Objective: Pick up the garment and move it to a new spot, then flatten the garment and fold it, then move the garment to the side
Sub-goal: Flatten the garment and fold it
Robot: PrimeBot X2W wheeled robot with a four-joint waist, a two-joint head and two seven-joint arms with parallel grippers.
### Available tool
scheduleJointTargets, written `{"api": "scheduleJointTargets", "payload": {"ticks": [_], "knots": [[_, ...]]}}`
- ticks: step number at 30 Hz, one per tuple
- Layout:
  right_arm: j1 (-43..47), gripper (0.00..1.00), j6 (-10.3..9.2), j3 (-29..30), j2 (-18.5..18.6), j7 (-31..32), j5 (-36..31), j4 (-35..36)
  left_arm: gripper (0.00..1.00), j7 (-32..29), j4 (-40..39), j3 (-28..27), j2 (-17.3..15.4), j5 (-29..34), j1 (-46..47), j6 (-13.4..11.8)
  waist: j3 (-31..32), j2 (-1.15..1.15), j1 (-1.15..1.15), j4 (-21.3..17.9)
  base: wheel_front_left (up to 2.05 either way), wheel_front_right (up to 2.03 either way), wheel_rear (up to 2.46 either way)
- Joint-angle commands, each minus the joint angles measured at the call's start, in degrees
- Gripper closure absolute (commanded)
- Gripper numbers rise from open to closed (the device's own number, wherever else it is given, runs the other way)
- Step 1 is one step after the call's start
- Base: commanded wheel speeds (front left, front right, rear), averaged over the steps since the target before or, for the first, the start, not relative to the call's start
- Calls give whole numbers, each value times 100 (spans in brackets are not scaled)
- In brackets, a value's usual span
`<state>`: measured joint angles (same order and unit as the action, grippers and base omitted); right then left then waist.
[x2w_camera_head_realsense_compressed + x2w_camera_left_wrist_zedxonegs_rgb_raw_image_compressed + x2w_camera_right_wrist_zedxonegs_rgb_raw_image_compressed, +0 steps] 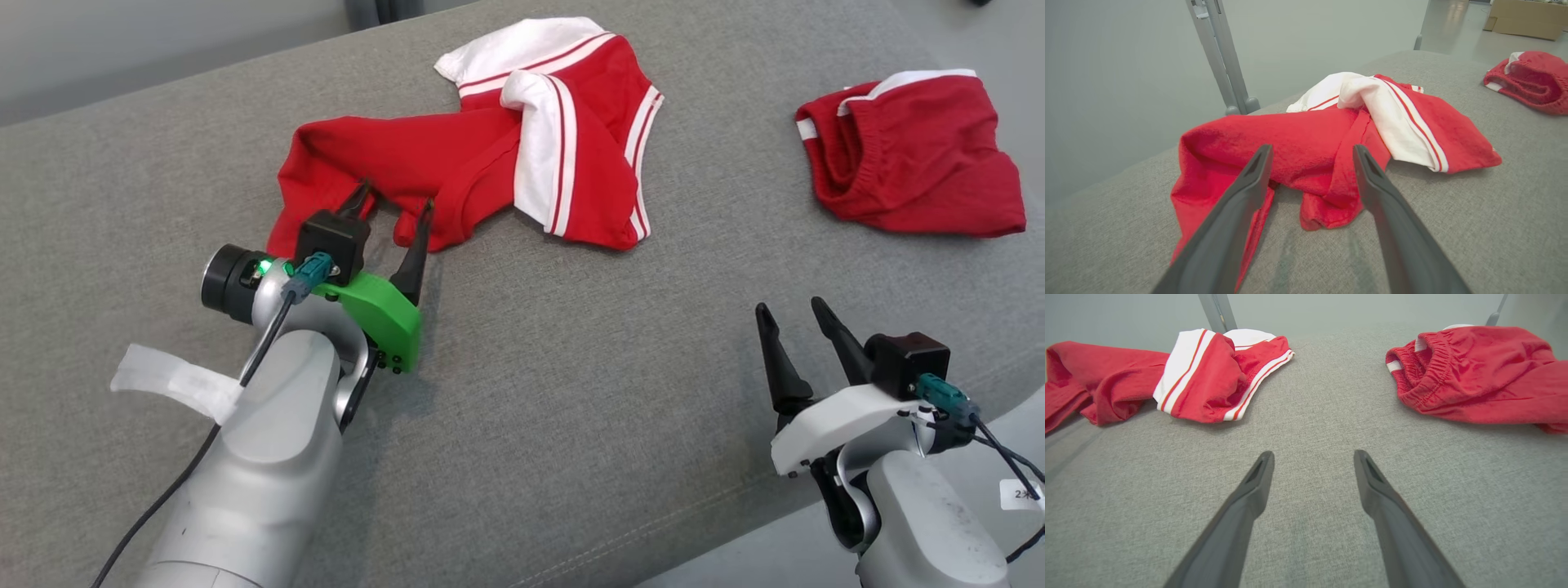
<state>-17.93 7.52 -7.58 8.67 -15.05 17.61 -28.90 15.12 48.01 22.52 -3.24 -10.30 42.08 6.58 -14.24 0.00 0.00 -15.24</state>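
ok so the left gripper has its jaws wide apart, nothing pinched afaict. The tips sit right at the near edge of the garment. In the left wrist view the two fingers straddle a bunched bit of red hem, but idk if they touch it.

From there the shirt runs away from the claw, up and to the right across the grey cushion. Red body end is by the left fingers, white striped sleeves piled at the far end. So the long axis is mostly crosswise to where the left fingers point, slanted right. It's crumpled, def not flat.

The right gripper is also spread open, empty, over bare cushion and well apart from the shirt. The darker red bundle lies ahead of it, not the one we want.

Imo left arm is way nearer. For flattening, right prob has to reach across to the sleeve end.
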Motion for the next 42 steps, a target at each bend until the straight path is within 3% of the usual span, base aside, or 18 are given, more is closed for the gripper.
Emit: {"api": "scheduleJointTargets", "payload": {"ticks": [1, 10, 17, 18, 19, 20, 27, 34, 42], "knots": [[-5, 0, -7, -7, -43, -14, 28, -13, 0, 0, 218, 66, -9, -17, 134, 32, -139, 0, 0, -339, 0, 0, 0], [-42, 0, -7, 4, -136, -14, 70, 51, 0, 0, 1074, 179, -125, -56, 471, 57, -358, 0, 0, -929, 0, 0, 0], [-6, 0, -7, 86, -139, -14, 87, 124, 0, 0, 1457, -1, -272, -153, 549, -119, -449, 0, 0, -1084, 0, 0, 0], [7, 0, -7, 103, -136, -14, 84, 132, 32, 0, 1458, 29, -262, -138, 522, -87, -452, 0, 0, -1077, 0, 0, 0], [21, 0, -7, 129, -138, -14, 74, 140, 85, 0, 1423, 52, -256, -123, 503, -61, -451, 0, 0, -1059, 0, 0, 0], [29, 0, -7, 154, -147, -14, 54, 152, 100, 0, 1366, 60, -247, -133, 487, -52, -449, 0, 0, -1034, 0, 0, 0], [70, 0, -7, 225, -118, -14, 46, 180, 100, 0, 481, -29, -230, -136, 193, 8, -259, 0, 0, -708, 0, 0, 0], [262, 0, -7, 333, -38, -14, 82, 75, 100, 0, -913, -157, -246, 134, -66, -28, 292, 0, 0, -27, 0, 0, 0], [466, 0, -7, 347, -92, -14, 127, -7, 100, -1, -1982, -160, -594, 563, -317, -31, 878, 0, 0, 639, 0, 0, 0]]}}
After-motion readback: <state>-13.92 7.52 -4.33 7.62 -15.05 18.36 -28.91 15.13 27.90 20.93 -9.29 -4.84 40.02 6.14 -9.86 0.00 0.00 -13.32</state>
